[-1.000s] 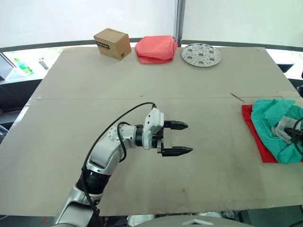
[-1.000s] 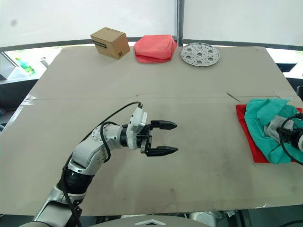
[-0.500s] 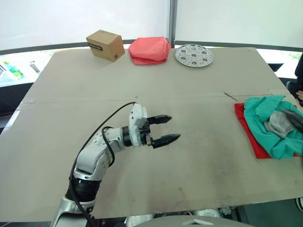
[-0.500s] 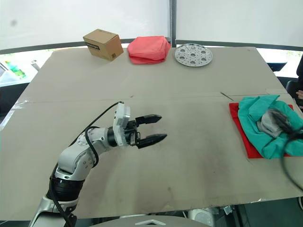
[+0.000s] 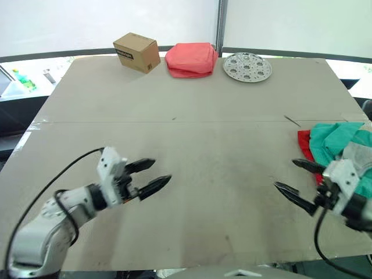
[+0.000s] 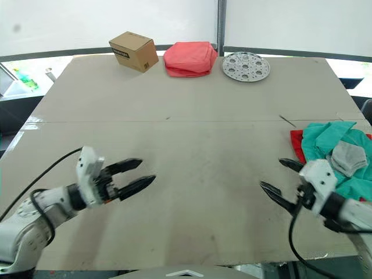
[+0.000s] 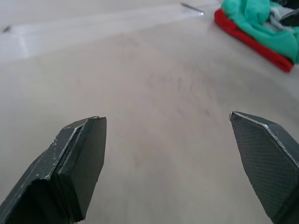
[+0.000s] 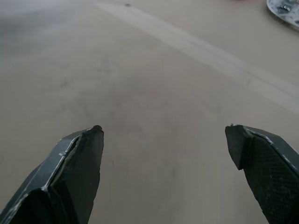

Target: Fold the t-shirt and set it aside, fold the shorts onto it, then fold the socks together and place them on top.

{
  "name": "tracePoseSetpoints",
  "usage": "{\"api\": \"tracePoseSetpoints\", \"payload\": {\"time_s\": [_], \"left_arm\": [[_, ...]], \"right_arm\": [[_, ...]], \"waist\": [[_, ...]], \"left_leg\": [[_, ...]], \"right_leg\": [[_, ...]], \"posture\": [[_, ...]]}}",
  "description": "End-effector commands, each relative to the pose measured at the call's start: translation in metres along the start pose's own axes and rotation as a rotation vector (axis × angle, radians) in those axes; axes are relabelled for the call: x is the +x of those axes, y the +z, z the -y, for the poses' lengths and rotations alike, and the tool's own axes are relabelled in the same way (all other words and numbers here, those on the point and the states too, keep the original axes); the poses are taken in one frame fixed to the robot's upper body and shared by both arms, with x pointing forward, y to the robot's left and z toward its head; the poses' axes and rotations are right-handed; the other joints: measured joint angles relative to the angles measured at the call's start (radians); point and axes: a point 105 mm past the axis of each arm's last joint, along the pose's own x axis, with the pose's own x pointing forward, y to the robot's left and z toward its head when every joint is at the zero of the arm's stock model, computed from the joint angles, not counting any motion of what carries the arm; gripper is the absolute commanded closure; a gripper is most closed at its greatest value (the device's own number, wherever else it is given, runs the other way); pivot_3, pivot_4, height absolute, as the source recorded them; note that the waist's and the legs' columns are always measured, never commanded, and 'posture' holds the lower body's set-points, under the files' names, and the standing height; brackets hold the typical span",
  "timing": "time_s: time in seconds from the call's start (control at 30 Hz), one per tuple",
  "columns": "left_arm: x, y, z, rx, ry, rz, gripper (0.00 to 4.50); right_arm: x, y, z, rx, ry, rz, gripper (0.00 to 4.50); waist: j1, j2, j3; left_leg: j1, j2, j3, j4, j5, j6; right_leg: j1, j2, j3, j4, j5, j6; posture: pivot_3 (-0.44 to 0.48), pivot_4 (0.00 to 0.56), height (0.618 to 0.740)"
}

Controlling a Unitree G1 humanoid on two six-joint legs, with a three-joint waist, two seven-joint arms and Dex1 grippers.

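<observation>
The large bright red fabric t-shirt (image 6: 297, 143) is being found at the right edge of the wide beige table (image 6: 192, 99), lying beneath the teal-green fabric shorts (image 6: 325, 142), with the small light grey fabric socks (image 6: 347, 156) resting on top of the shorts; the 3 garments are forming 1 stack, though the shorts are looking crumpled rather than flat. The left gripper (image 5: 149, 176) is being held low over the bare table at the near left, its 2 black fingers spread apart and empty. The right gripper (image 6: 280, 179) is being held just beside the stack, on its inner side, fingers likewise parted and holding nothing. The stacking is judged complete or nearly so, and the step in hand is judged to be a drawing back of both empty arms from the work. If tidying is being attempted, the right gripper should be brought in from the open table side and kept low, so that the socks are not being nudged off the shorts. Loose teal folds should be pressed inward rather than pulled. The brown cardboard box (image 5: 137, 52), the folded salmon-pink cloth (image 5: 191, 60) and the round perforated metal plate (image 5: 247, 67) along the far edge are being left undisturbed, well apart from the work.
</observation>
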Motion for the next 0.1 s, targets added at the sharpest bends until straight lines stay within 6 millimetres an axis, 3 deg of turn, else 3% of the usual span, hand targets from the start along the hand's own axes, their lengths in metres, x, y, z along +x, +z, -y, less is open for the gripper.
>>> {"api": "tracePoseSetpoints", "payload": {"time_s": [0.03, 0.1], "left_arm": [[-0.0263, -0.0027, -0.0001, 0.049, 0.022, -0.046, 0.00], [-0.0316, -0.0068, 0.0002, 0.032, 0.017, -0.067, 0.00]], "right_arm": [[-0.0316, 0.0051, 0.0111, -0.073, -0.035, -0.029, 0.11], [-0.0367, 0.0031, 0.0130, -0.073, -0.038, -0.039, 0.11]], "waist": [[-0.003, 0.001, 0.000], [-0.005, 0.002, 0.000]], "left_leg": [[0.001, 0.000, 0.000, 0.000, 0.000, 0.000], [0.003, 0.002, -0.001, 0.000, -0.003, -0.005]], "right_leg": [[0.000, 0.000, 0.000, 0.001, 0.000, 0.000], [0.000, -0.003, 0.000, 0.001, 0.000, 0.000]], "posture": [[0.000, 0.150, 0.740], [0.000, 0.150, 0.740]]}}
